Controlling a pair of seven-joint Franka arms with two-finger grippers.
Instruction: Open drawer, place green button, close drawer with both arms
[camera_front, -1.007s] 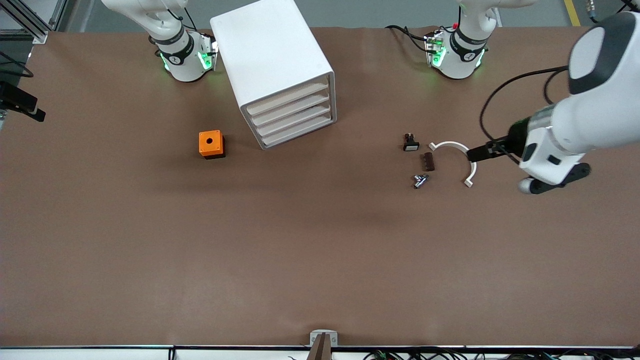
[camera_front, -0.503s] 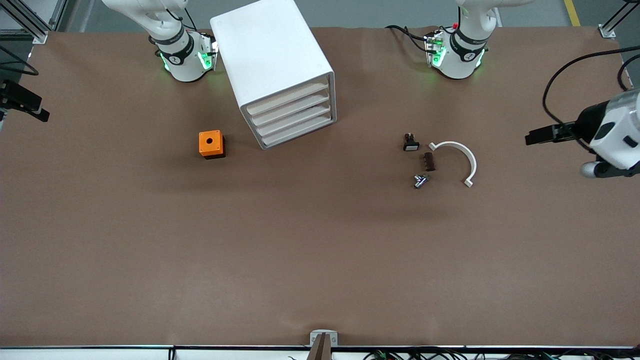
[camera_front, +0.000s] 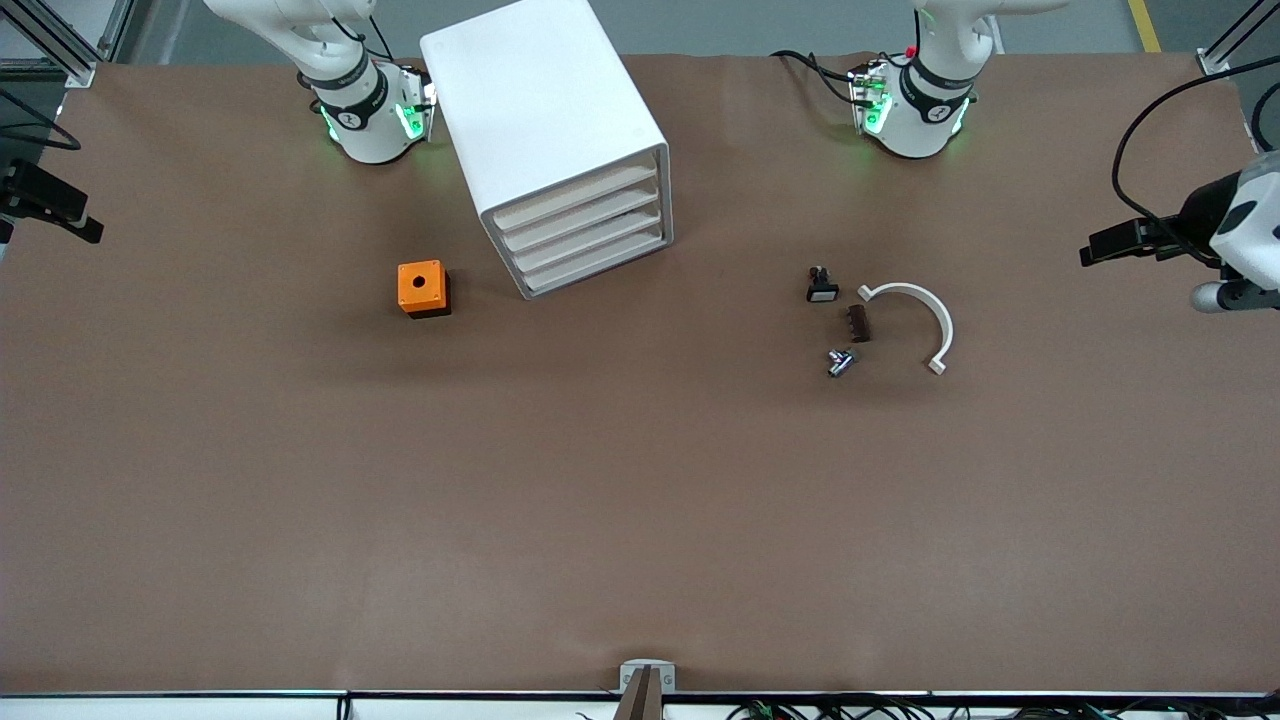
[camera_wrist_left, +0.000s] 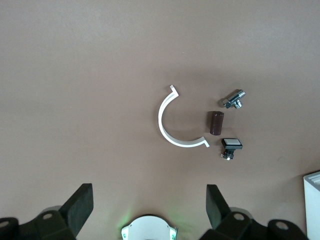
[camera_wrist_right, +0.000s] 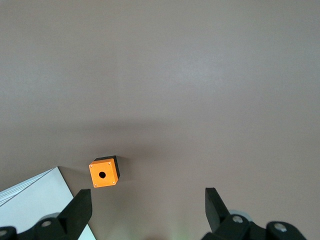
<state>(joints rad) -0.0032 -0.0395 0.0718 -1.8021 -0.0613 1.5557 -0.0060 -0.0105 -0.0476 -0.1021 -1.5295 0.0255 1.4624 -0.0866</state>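
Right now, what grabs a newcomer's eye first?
The white cabinet by the right arm's base, all four drawers shut. The orange box sits beside it. Toward the left arm's end, a white arc lies by three small parts.

Orange box (camera_front: 423, 288) stands beside cabinet (camera_front: 550, 140).

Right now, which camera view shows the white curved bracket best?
The left wrist view: the white curved bracket appears large, whole and unobstructed. The front view shows it whole but small. The right wrist view does not show it.
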